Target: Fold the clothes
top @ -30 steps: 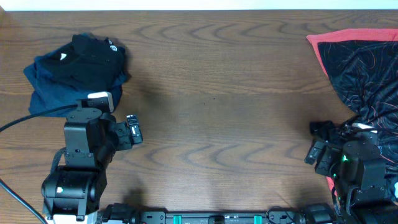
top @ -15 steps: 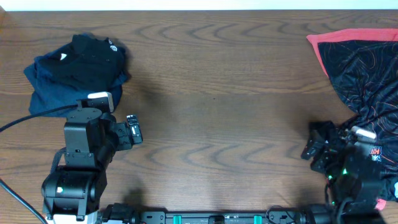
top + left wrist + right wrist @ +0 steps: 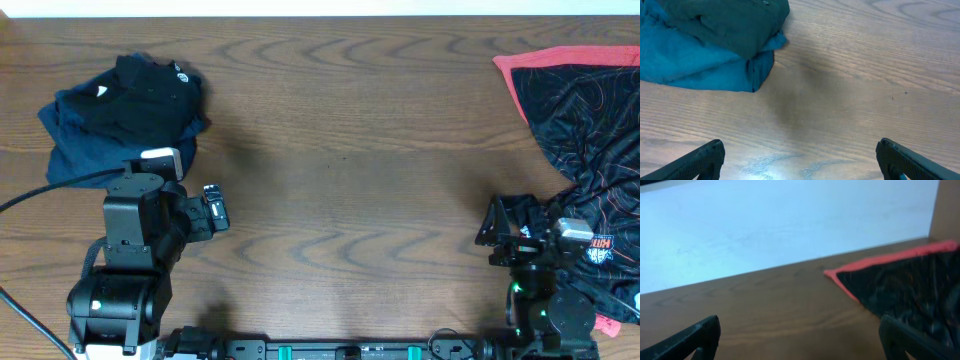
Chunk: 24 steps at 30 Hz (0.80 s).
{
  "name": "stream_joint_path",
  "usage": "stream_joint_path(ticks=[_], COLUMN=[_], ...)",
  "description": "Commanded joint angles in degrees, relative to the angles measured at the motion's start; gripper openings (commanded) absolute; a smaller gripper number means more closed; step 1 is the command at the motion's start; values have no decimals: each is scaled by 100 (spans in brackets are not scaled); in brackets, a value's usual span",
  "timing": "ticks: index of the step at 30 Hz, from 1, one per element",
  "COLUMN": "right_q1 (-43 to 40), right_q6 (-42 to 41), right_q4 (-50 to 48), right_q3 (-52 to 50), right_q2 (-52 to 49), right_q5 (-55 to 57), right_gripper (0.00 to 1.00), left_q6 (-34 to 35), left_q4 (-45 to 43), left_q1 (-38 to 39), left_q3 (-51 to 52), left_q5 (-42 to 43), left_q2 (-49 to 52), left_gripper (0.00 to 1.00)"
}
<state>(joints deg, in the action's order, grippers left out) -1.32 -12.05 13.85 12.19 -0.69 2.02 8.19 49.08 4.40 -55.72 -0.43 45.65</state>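
Observation:
The clothes lie in two places. At the far left a black garment [image 3: 150, 85] with small white marks sits bunched on a navy blue one [image 3: 85, 140]. A black garment with red trim [image 3: 585, 110] spreads over the far right corner and runs down beside the right arm. My left gripper [image 3: 215, 208] is open over bare wood just below the left pile, and its wrist view shows the navy fabric [image 3: 695, 65] ahead of it. My right gripper [image 3: 497, 232] is open at the left edge of the red-trimmed garment [image 3: 905, 290], holding nothing.
The brown wooden table [image 3: 350, 150] runs between the two piles. Its far edge [image 3: 765, 272] meets a white surface in the right wrist view. A black cable [image 3: 40, 190] trails off from the left arm. A bit of red trim [image 3: 605, 325] shows at the front right.
The right arm has turned and its gripper has shifted slightly forward and left, still open. The left arm and both clothes piles have not moved.

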Motion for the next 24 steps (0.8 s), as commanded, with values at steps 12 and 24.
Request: stream_joint_path(ticks=[12, 24], right_q1=[-46, -44], right_q6=[435, 442], right_q4=[-975, -981], right_q3=[-1189, -1187], right_q2=[42, 35], right_q5=[-553, -531], right_gripper=[99, 99], left_q6=[70, 70], left_q4=[11, 11], left_q1=[28, 28], left_q3=[11, 11], left_q5=[-68, -68], left_q2=[4, 7], left_gripper=[98, 98])
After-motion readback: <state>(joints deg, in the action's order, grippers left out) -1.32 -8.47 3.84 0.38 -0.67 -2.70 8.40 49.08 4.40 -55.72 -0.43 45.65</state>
